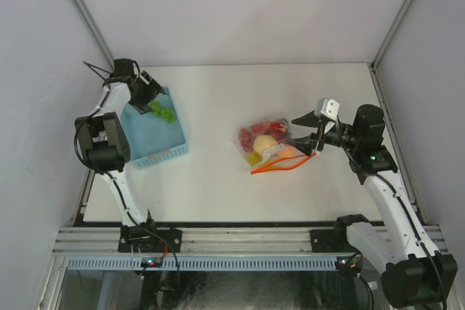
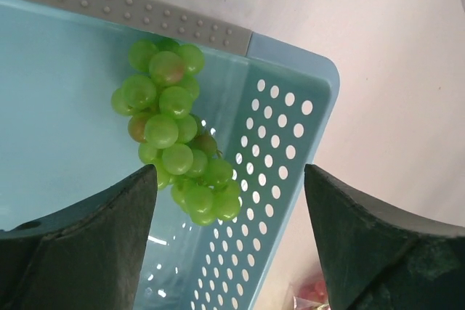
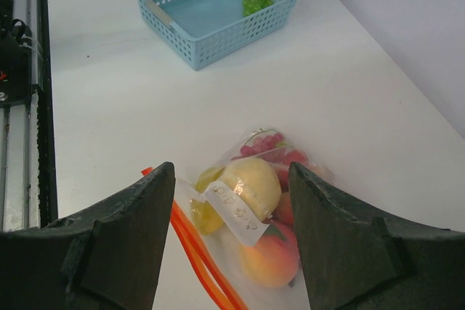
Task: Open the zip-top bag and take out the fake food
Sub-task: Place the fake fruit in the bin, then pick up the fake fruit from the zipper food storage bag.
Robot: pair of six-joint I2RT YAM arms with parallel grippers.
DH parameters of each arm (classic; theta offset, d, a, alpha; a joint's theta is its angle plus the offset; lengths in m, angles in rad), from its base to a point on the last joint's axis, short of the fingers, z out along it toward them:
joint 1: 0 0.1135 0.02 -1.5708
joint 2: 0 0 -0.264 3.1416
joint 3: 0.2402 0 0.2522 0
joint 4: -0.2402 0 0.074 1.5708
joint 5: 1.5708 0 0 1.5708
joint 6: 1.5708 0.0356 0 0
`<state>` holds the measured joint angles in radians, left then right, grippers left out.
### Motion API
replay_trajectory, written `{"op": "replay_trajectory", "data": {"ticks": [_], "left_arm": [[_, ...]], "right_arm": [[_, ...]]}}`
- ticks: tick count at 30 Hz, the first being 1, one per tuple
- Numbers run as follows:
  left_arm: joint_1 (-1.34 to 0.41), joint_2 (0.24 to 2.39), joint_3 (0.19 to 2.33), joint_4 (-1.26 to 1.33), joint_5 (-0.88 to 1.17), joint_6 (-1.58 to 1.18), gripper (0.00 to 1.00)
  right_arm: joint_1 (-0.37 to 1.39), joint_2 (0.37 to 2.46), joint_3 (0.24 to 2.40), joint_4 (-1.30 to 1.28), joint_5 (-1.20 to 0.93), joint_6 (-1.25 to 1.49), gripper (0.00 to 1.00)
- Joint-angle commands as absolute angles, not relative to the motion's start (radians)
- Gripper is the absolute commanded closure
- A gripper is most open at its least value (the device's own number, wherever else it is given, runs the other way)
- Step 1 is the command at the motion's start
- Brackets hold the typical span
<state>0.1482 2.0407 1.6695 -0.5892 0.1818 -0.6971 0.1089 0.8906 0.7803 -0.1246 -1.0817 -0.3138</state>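
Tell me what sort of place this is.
Probably a robotics lab test cell: a white table boxed in by blank panels, two robot arms bolted to an aluminium rail, and fake food in a zip-top bag.

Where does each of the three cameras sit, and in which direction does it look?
Top external: above and behind the arms, facing down on the table; both arms show, bases at the bottom.
Left wrist: on the left arm, facing down into the basket at the grapes; the open left claw frames it.
Right wrist: on the right arm, facing across the zip-top bag toward the far basket; the right claw frames it.
Shared: both wrist views show basket and grapes.
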Motion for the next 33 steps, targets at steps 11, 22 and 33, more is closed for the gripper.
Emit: {"op": "replay_trajectory", "data": {"ticks": [11,22,33], "left_arm": [[0.104,1.569,1.458,-0.335,0.209,-0.49,0.0],[0.14,1.017,0.857,0.225,0.178,-0.619,0.0],[-0.294,0.844,0.754,0.243,0.154,-0.208,0.02]], "right_arm": [[0.089,0.862,0.78,-0.137,-1.096,-0.352,0.37],[0.087,0.864,0.804,-0.199,-1.117,-0.417,0.37],[0.088,0.838,0.829,-0.371,-1.117,-0.623,0.32]]}}
